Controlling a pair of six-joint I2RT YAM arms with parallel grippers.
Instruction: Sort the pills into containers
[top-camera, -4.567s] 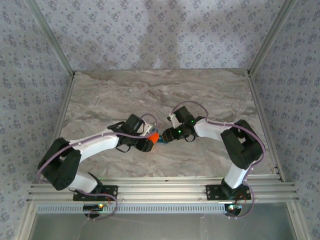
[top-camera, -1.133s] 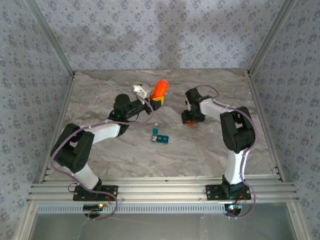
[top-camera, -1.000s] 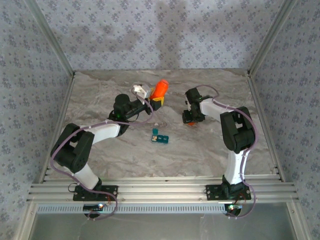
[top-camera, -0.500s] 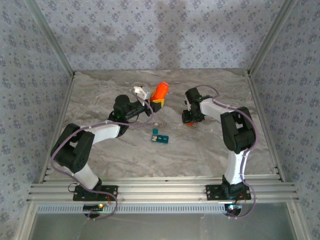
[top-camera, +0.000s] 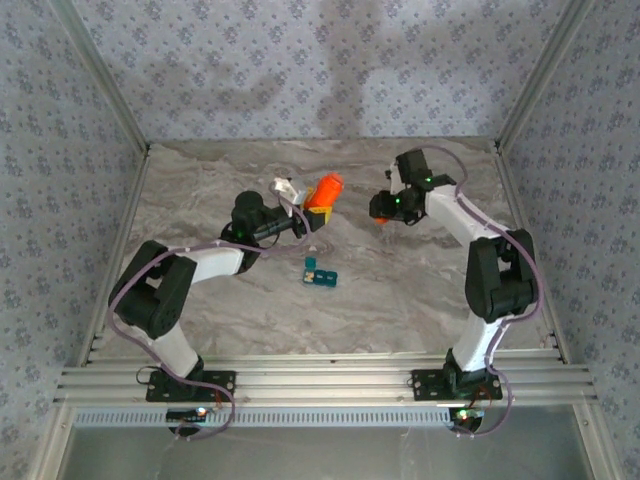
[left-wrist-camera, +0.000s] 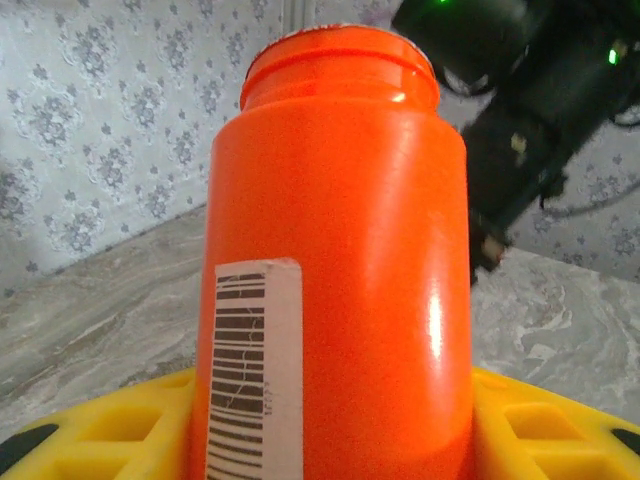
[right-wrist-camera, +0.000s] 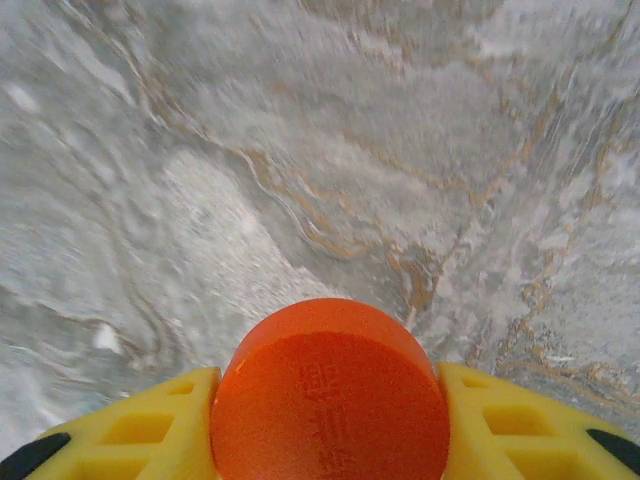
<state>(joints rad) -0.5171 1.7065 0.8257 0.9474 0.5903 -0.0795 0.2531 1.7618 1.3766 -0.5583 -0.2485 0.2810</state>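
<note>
Grey marbled table (top-camera: 410, 295), small teal containers (top-camera: 320, 273) flat on it near the middle.

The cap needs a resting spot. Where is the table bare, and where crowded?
Bare marble lies right of the teal containers, up to the right arm, and along the near rail in front of them. The table's far-left corner is free too. Crowded: between the orange bottle in the left hand and the right hand's cap.

Bottle (left-wrist-camera: 340, 260): orange, barcode label facing you, far of centre.
Cap (right-wrist-camera: 330, 400): orange, round, to your bottle's right.
Table (top-camera: 220, 290): grey marble.
</note>
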